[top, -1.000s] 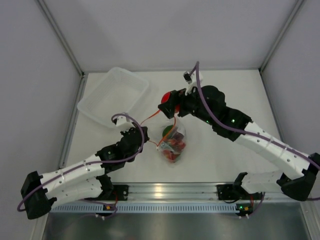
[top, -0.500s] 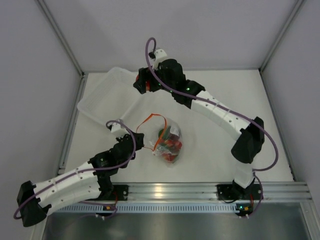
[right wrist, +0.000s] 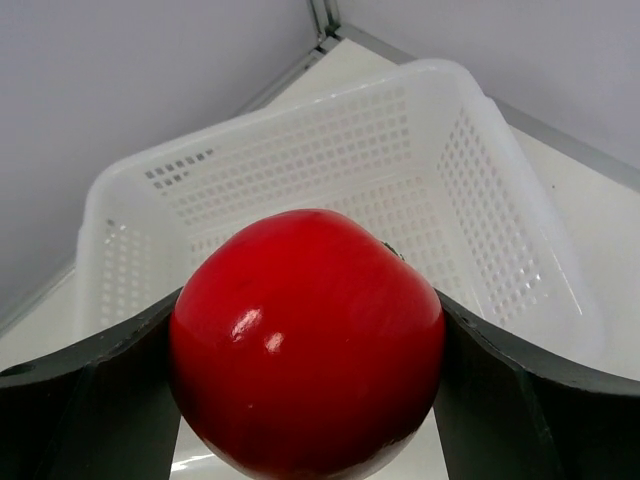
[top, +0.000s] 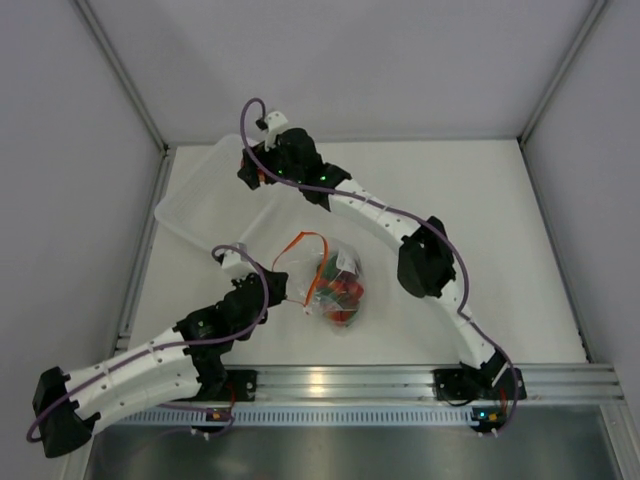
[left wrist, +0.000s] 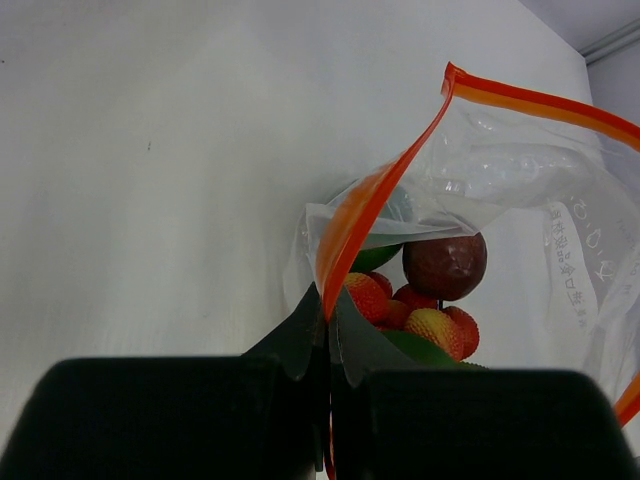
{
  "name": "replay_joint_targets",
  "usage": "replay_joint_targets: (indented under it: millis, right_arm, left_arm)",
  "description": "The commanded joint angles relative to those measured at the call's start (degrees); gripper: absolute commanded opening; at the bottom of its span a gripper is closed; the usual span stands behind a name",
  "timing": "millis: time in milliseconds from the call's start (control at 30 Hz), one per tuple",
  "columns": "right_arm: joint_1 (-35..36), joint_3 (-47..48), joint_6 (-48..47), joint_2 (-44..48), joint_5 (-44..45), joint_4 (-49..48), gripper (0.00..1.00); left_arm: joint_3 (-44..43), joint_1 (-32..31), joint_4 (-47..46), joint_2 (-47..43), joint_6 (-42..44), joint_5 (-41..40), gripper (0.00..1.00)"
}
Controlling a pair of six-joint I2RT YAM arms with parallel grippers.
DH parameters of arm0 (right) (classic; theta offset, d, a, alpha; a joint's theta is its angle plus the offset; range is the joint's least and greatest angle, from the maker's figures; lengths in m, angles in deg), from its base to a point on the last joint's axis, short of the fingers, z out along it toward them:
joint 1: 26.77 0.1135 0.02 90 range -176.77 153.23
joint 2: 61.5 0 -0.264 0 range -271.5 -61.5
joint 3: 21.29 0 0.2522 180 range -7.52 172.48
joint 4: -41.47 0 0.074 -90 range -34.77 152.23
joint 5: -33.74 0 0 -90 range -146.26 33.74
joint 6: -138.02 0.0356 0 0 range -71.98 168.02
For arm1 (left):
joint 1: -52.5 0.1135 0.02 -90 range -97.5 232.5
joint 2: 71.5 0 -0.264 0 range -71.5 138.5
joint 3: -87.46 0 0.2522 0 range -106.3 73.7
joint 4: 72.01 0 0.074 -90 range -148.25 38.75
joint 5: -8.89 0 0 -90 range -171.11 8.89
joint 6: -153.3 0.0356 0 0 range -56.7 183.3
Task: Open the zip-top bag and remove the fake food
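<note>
1. Landmark: the small, clear, crinkly plastic zip-top bag [top: 338, 285] lies on the white table [top: 480, 200]. All positions below are given relative to this bag.
2. Bag mouth: the thin orange-red zip strip [left wrist: 362, 212] is parted, so the bag stands open on its left side. One run of the strip arches up and over the mouth.
3. Left gripper [top: 284, 291]: it sits just beside the bag's left edge. In the left wrist view its fingers [left wrist: 300, 335] are pressed together and pinch the zip strip at the near lip of the bag.
4. Contents inside the bag:
   - a dark maroon plastic ball [left wrist: 445, 265];
   - a cluster of little red plastic strawberries [left wrist: 415, 318], just below the maroon ball;
   - a green ball [left wrist: 372, 258], partly hidden behind the strip.
5. Right gripper [right wrist: 306, 395]: it is well apart from the bag, beyond it and to its left. Its fingers [right wrist: 95, 410] are spread wide and clamp a glossy red plastic tomato [right wrist: 300, 330] between them, touching it on both sides.
6. Tomato position: it is outside the bag and held above a white perforated rectangular plastic basket [right wrist: 470, 180].
7. Basket position: it rests on the table beyond and left of the bag, not touching it.
</note>
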Motion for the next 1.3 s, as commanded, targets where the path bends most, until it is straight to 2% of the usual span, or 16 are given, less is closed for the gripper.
replay_joint_targets:
  millis: [0,67,100,167,200,400,467,567,867,1033,1100,1167,1233,1267]
  right_arm:
    - [-0.2,6.77,-3.02,-4.6,-0.61,-7.24,0.2]
    - [-0.12,7.58,-4.42,-5.84,0.18,-7.24,0.23]
    - [-0.12,7.76,-4.96,-6.63,0.97,-7.24,0.32]
    - [-0.03,7.85,-6.01,-7.07,2.03,-7.24,0.38]
    - [-0.11,8.11,-6.28,-7.51,2.12,-7.07,0.46]
    - [-0.03,8.37,-6.72,-7.69,2.73,-5.84,0.8]
    - [0.06,8.37,-7.16,-7.52,2.91,-5.66,0.83]
    - [0.06,8.46,-7.42,-7.25,3.52,-5.31,0.97]
    - [0.06,10.66,-8.65,-7.61,5.79,-3.64,0.99]
    - [0.59,1.27,-8.48,2.92,11.6,-3.82,0.99]
    - [0.67,-0.76,-6.82,7.83,17.02,0.3,0.99]
    - [0.33,-2.17,-3.65,11.1,18.46,4.07,0.99]
    - [-0.11,-10.14,-1.46,18.3,17.51,3.75,1.0]
    - [-0.38,-17.48,-1.45,23.63,16.02,2.44,0.99]
  left_arm:
    - [0.46,0.13,-0.75,-0.51,1.25,0.77,0.0]
    - [0.46,0.13,-0.75,-0.86,1.52,0.86,0.0]
    - [0.46,0.22,-0.75,-1.12,1.61,1.12,0.0]
    - [0.46,0.13,-0.75,-1.39,1.52,1.48,0.0]
    - [0.46,0.13,-0.75,-1.39,1.52,1.57,0.0]
    - [0.19,0.13,-0.75,-1.21,1.34,1.74,0.0]
    - [0.02,0.13,-0.75,-1.48,1.52,1.92,0.0]
    - [0.1,0.13,-0.75,-1.92,1.69,2.09,0.0]
    - [0.72,0.13,-0.75,-2.8,1.17,2.53,0.0]
    - [-0.33,0.13,-0.75,-1.92,1.87,2.79,0.0]
    - [-1.12,0.13,-0.83,-1.92,1.78,3.06,0.0]
    - [-1.65,0.22,-0.83,-2.01,1.34,3.59,0.0]
    - [-2.62,0.13,-0.83,-2.01,0.82,4.02,0.0]
    - [-2.97,0.13,-0.83,-1.83,0.73,4.03,0.0]
